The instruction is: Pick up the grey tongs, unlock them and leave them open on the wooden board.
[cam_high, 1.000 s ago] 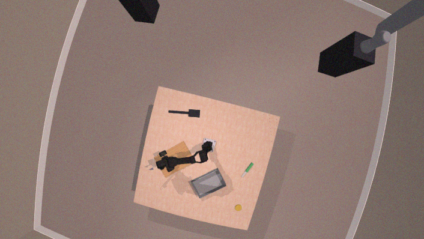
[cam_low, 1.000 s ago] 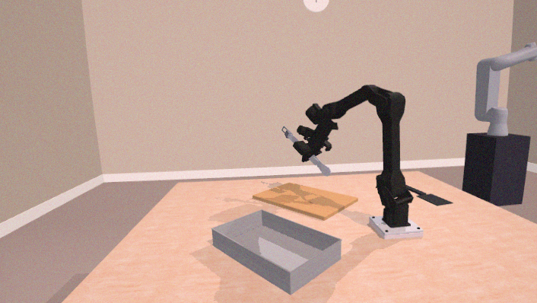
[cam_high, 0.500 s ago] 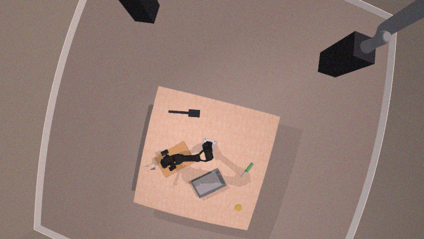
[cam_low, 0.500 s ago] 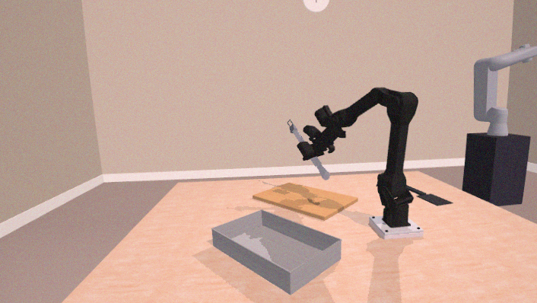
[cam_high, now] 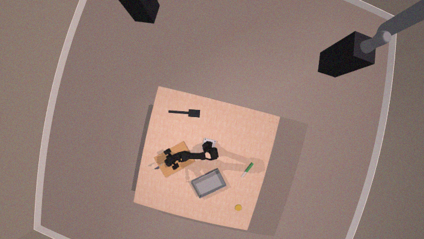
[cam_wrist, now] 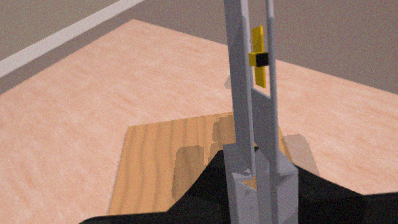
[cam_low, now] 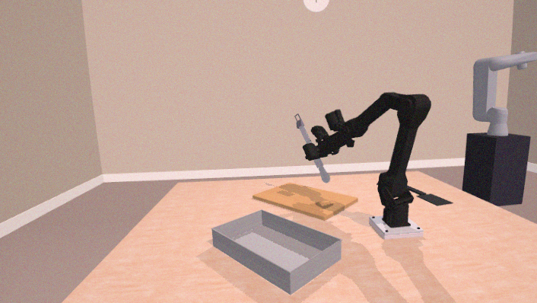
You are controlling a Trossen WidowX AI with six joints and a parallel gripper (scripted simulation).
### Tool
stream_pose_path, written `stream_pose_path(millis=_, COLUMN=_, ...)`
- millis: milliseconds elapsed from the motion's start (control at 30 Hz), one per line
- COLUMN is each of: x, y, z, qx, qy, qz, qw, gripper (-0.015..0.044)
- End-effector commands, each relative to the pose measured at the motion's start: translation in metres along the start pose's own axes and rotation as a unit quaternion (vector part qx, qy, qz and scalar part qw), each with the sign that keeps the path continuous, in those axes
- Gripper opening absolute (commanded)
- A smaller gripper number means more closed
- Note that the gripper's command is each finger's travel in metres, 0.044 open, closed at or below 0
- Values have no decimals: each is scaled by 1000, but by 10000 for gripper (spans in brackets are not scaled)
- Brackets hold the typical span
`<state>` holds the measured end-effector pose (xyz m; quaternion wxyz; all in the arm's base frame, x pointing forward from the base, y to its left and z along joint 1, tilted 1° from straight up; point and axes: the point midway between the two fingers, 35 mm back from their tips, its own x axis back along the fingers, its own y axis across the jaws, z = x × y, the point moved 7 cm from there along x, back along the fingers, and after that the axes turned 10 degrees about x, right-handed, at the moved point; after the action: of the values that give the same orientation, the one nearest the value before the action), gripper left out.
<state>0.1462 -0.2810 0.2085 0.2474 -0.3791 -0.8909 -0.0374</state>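
My gripper (cam_high: pixel 168 162) (cam_low: pixel 311 151) (cam_wrist: pixel 239 156) is shut on the grey tongs (cam_low: pixel 321 167) (cam_wrist: pixel 240 75) and holds them above the wooden board (cam_high: pixel 181 146) (cam_low: pixel 266 196) (cam_wrist: pixel 145 170). In the exterior view the tongs stand steeply tilted, rounded tips down and the loop at the hinge end up. Their arms lie close together in the wrist view. A yellow piece (cam_wrist: pixel 258 37) with a black block shows between the arms there; it looks like the lock, but its state cannot be told. The tips are out of the wrist view. The roasting tin (cam_high: pixel 213 191) (cam_low: pixel 247 251) holds nothing.
A black spatula-like tool (cam_high: pixel 194 113) (cam_low: pixel 435 199) lies behind the arm's base. A green and white marker (cam_high: pixel 249 167) and a yellow disc (cam_high: pixel 238 207) lie beyond the tin. A grey arm on a black pedestal (cam_high: pixel 336 60) (cam_low: pixel 494 171) stands off the table.
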Motion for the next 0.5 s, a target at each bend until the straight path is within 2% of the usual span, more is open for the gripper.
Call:
stream_pose_path(millis=0, x=10, y=2, z=2, qx=5, qy=-38, qz=5, qw=999, gripper=-150)
stream_pose_path(millis=233, x=20, y=7, z=13, qx=13, qy=-81, qz=11, qw=997, gripper=-150)
stream_pose_path(millis=467, x=20, y=7, z=13, qx=14, qy=-82, qz=11, qw=996, gripper=-150)
